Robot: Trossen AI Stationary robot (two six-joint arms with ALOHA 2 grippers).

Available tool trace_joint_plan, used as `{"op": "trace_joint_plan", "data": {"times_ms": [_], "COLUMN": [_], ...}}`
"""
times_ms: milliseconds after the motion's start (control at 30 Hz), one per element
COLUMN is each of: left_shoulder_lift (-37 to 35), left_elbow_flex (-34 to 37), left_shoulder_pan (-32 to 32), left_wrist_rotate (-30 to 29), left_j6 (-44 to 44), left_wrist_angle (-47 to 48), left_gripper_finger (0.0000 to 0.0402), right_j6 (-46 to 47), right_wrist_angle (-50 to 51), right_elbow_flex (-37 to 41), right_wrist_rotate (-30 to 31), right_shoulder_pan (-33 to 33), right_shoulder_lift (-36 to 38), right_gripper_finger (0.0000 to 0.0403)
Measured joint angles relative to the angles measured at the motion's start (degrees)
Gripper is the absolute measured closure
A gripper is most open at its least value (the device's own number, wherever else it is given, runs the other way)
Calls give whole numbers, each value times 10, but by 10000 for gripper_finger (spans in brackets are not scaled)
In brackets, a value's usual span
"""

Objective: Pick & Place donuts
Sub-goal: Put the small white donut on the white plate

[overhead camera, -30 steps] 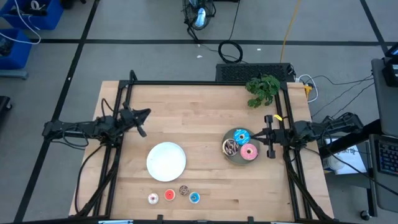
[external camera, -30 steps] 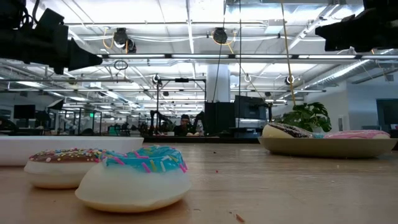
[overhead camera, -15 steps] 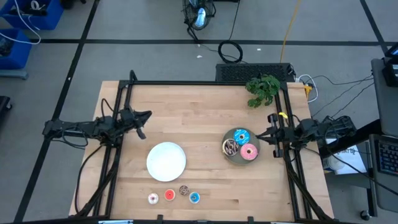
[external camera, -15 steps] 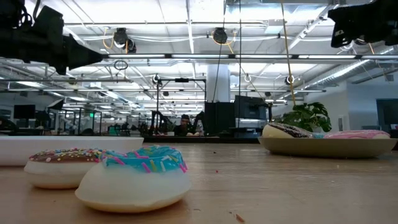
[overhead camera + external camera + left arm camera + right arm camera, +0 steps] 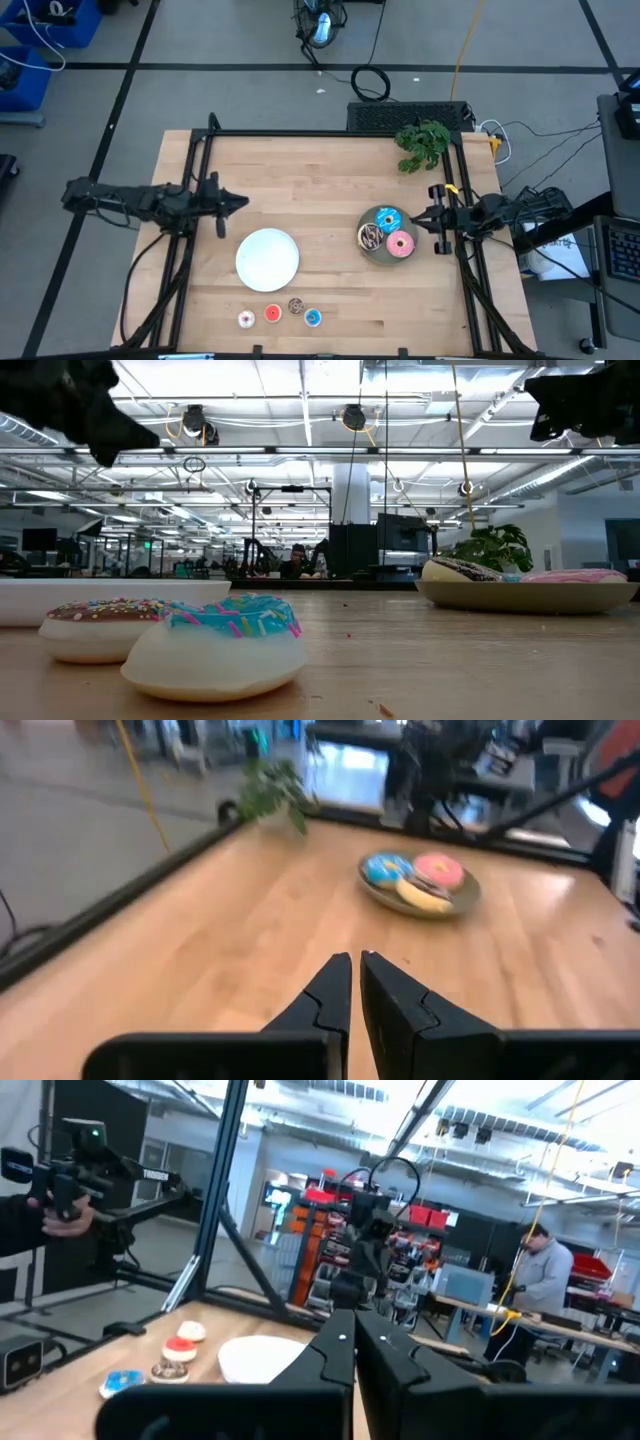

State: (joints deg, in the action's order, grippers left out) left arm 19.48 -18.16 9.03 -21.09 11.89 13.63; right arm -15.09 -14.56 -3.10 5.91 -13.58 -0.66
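Three larger donuts lie on the grey plate (image 5: 366, 252): blue, dark brown (image 5: 371, 237) and pink (image 5: 401, 244). Four tiny donuts rest in a row on the table near its near edge: pale pink (image 5: 246, 319), red (image 5: 272, 314), brown (image 5: 295, 306) and blue (image 5: 313, 318). My left gripper (image 5: 241, 202) is shut and empty, above the table's left part, pointing toward the grey plate (image 5: 420, 902). My right gripper (image 5: 417, 222) is shut and empty, just right of the grey plate, pointing toward the table's left; its wrist view shows it (image 5: 352, 1325).
A round white plate (image 5: 268, 259) lies on the table between the arms, nearer the left. A green plant (image 5: 423, 143) stands at the far right corner. A black frame runs along the table's edges. The low view shows the tiny blue donut (image 5: 220, 645) close up.
My left gripper has swung from pointing toward the far right to pointing level toward the table's right, its tip moving a little toward the near edge. My right gripper has drawn back a little from the grey plate toward the table's right edge.
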Motion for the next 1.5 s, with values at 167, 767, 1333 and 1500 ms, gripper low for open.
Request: {"op": "trace_joint_plan", "data": {"times_ms": [167,767,1333,1500], "left_shoulder_lift": [127,582,736,774], "left_elbow_flex": [-122,-510,-528,-528], "left_shoulder_pan": [55,385,431,429], "left_wrist_rotate": [-13,-70,34,41], "left_j6": [120,409,547,532], "left_wrist_angle": [125,459,413,325], "left_gripper_finger": [371,371,308,215], "right_j6": [-6,16,53,54], "right_wrist_angle": [5,34,-39,-24], "right_elbow_flex": [1,-15,6,6], "right_wrist_rotate": [0,0,-45,-45], "right_shoulder_pan": [0,0,0,0], "right_shoulder_lift": [0,-1,-1,-1], "right_gripper_finger": [403,403,403,403]}}
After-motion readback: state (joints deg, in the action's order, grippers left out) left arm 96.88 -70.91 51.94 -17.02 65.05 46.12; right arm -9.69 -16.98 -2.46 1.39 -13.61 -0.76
